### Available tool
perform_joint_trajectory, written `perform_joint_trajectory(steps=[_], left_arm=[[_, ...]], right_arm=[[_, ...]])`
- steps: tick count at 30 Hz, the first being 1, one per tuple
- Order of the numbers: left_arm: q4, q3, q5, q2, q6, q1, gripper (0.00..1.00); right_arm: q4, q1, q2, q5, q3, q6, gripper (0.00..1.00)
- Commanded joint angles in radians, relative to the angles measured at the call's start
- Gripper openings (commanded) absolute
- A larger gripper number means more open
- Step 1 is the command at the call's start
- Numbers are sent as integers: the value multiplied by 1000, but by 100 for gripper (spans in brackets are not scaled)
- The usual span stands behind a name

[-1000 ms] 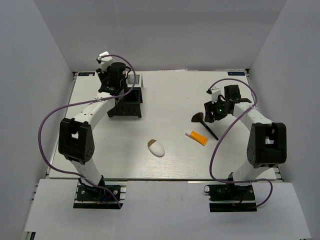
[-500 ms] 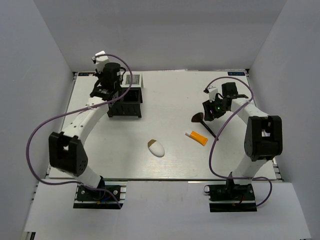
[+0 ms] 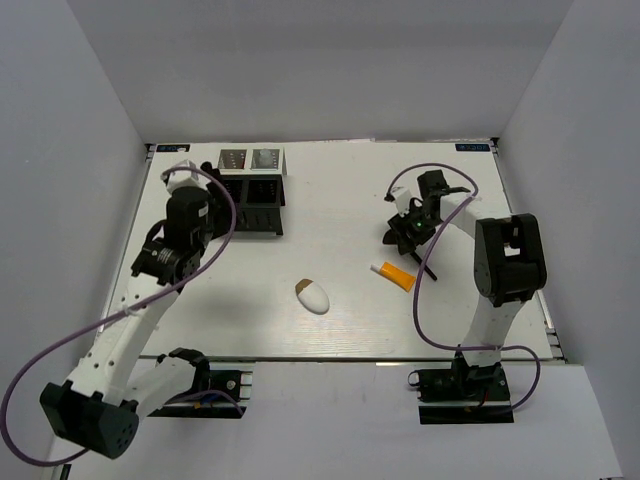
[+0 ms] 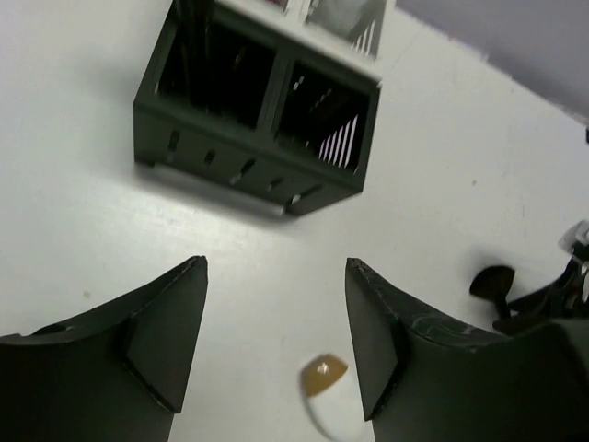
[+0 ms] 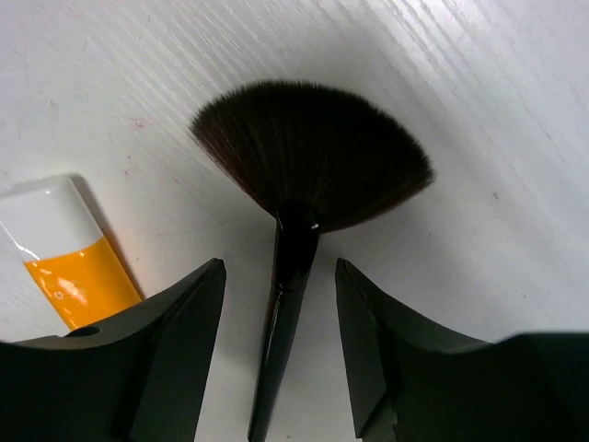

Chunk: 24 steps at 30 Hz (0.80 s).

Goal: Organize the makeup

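A black-handled brush with a wide brown head (image 5: 308, 166) lies on the white table; its handle shows in the top view (image 3: 424, 266). My right gripper (image 5: 279, 269) is open and low over it, one finger on each side of the handle just below the head; it also shows in the top view (image 3: 405, 232). An orange white-capped tube (image 3: 394, 274) lies just beside it (image 5: 64, 267). A white egg-shaped tan-tipped sponge (image 3: 313, 296) lies mid-table (image 4: 324, 396). My left gripper (image 4: 276, 313) is open and empty, high above the table (image 3: 190, 222).
A black perforated compartment box (image 3: 250, 205) stands at the back left (image 4: 253, 110), with dark sticks in its left cell. Pale mesh compartments (image 3: 250, 160) sit behind it. Grey walls close the table on three sides.
My left arm has pulled back from over the box toward the near left. My right gripper has moved left and down onto the brush.
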State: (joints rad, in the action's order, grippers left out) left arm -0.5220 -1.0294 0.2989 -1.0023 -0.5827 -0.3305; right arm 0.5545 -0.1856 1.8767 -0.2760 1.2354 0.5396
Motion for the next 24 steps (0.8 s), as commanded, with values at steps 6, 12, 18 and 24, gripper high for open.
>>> perform_joint_trajectory(steps=[6,12,18,24], left_arm=[[-196,110,-38,201,-152,-1,72],[-285,161,-101,225,-224,-1,72],[-325,298,-149,304,-338,-1,71],[-355,356,-161,381,-408,-1,71]], right_arm=[[7,-34,38,127,15,20,38],[44,-43,12,69,38,65,2],[182,-101,-8,-150,330,131,0],[60,-238,7,-400,633,120,0]])
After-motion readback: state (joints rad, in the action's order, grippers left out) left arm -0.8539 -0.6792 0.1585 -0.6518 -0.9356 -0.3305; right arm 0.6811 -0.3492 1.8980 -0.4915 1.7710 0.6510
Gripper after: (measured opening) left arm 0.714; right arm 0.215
